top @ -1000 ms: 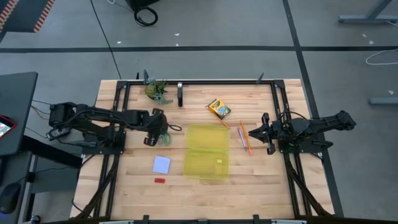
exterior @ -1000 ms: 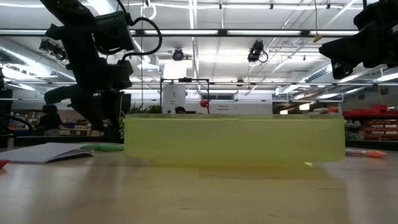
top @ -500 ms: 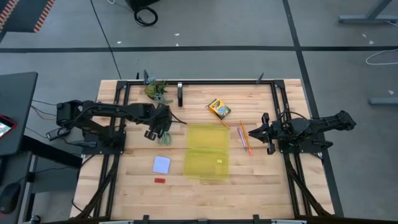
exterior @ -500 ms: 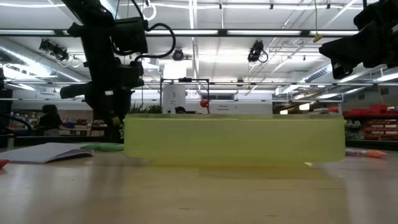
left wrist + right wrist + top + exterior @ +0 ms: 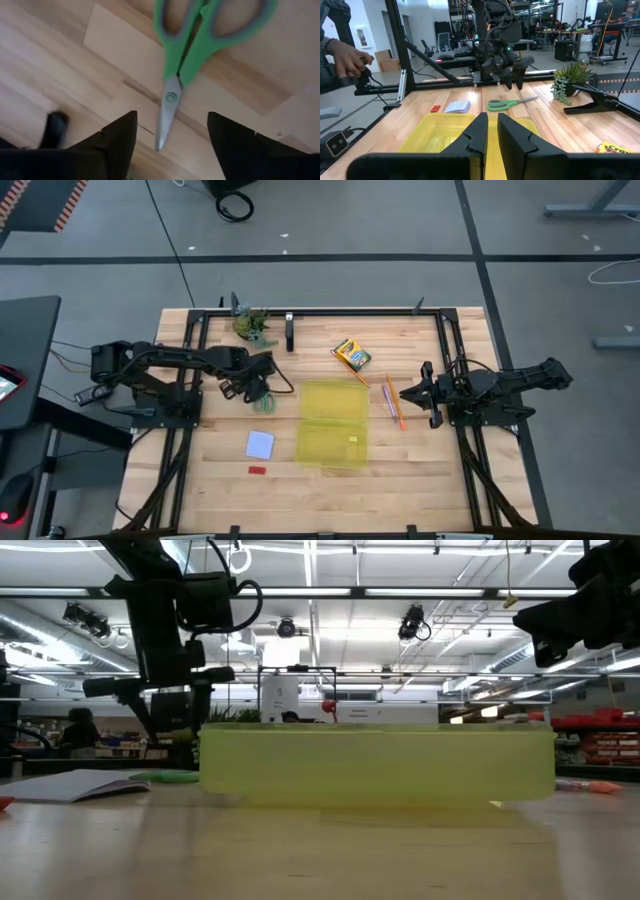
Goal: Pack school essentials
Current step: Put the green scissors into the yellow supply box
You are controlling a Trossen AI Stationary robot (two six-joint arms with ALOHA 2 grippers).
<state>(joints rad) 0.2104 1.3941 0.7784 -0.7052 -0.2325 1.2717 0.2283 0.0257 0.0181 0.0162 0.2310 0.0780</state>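
My left gripper (image 5: 167,132) hangs open directly over the green-handled scissors (image 5: 186,55) lying flat on the table (image 5: 65,75), blade tip between my fingers, long axis running away from me, right arm well apart

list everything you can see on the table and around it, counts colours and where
scissors: 1, green handles, flat on the table under the left gripper
yellow case: 1, translucent yellow, open at table centre
crayon box: 1, yellow-green, far side of the case
pencils: 2, orange, one right of the case, one by the crayon box
pen: 1, purple, beside the right-hand pencil
note pad: 1, pale blue, left of the case
eraser: 1, red, near the front edge
leafy clump: 1, green, far left of the table
person's hand: 1, beyond the table in the right wrist view
left gripper: fingers open, above the scissors
right gripper: fingers slightly open, waiting right of the pencils
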